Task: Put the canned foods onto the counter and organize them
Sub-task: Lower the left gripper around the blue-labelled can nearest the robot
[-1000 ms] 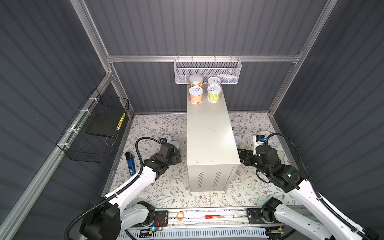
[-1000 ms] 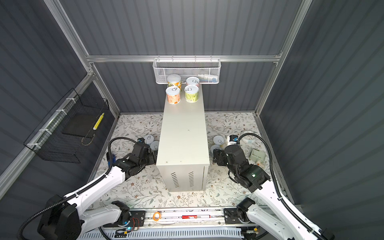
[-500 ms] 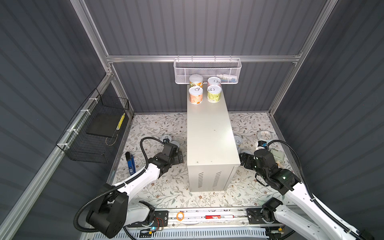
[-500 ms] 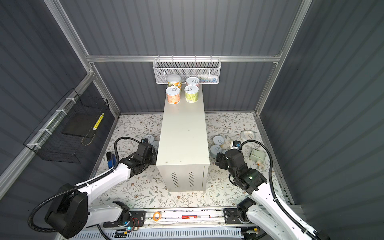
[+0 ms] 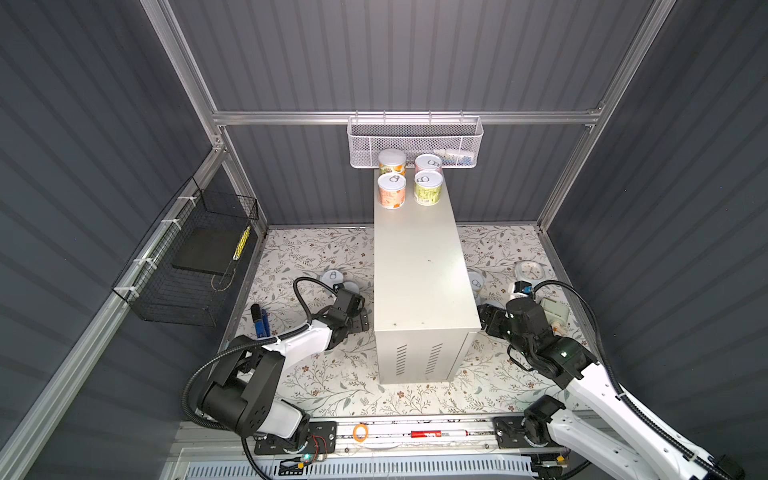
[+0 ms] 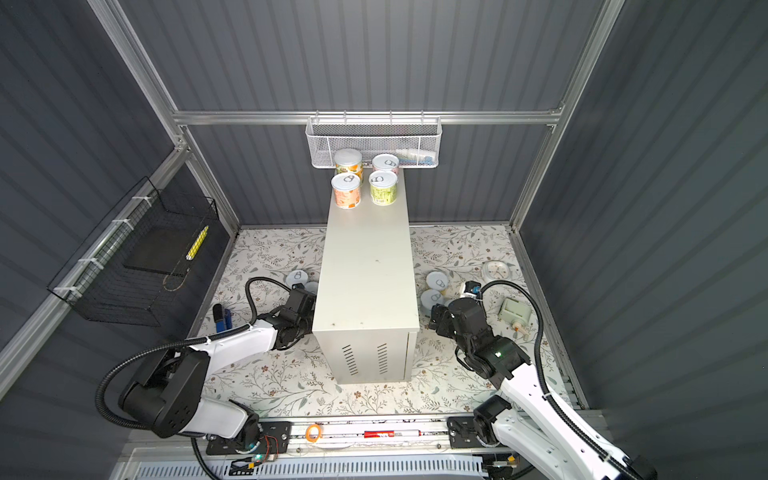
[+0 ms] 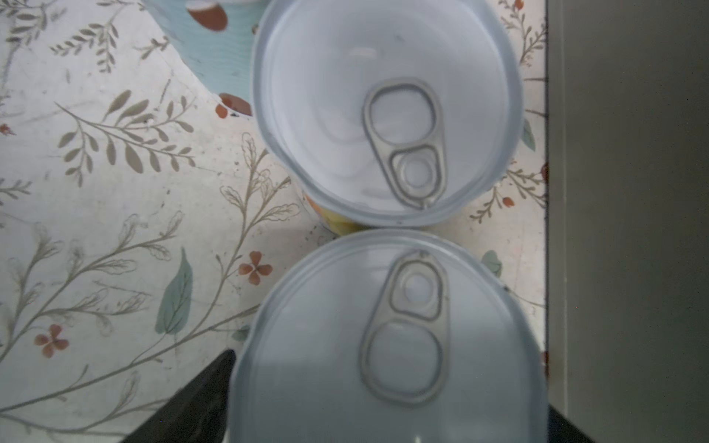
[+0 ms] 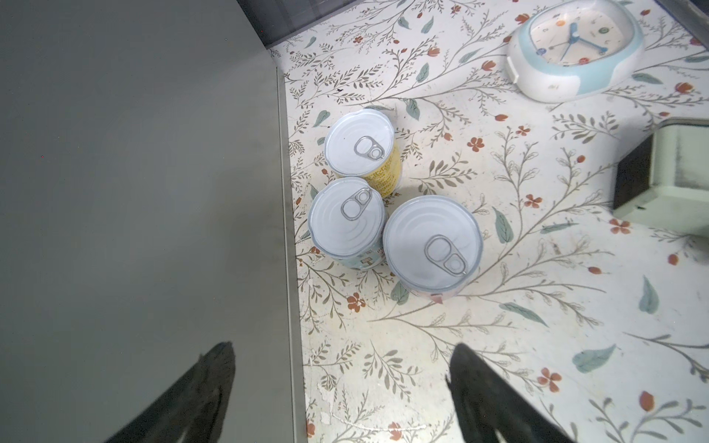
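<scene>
Left wrist view: the left tool (image 7: 383, 406) straddles a can (image 7: 387, 337) at lower centre (clamped or not, I cannot tell). Right wrist view: the right tool (image 8: 341, 395) gapes empty below three cans (image 8: 347, 218). In a top view, four cans (image 5: 391, 187) stand on the counter (image 5: 419, 270), upper centre.

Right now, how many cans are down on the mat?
6. Left of the counter: front can, orange can, light blue can. Right of it: yellow can, teal can, pink can. Others may hide behind the counter.
</scene>
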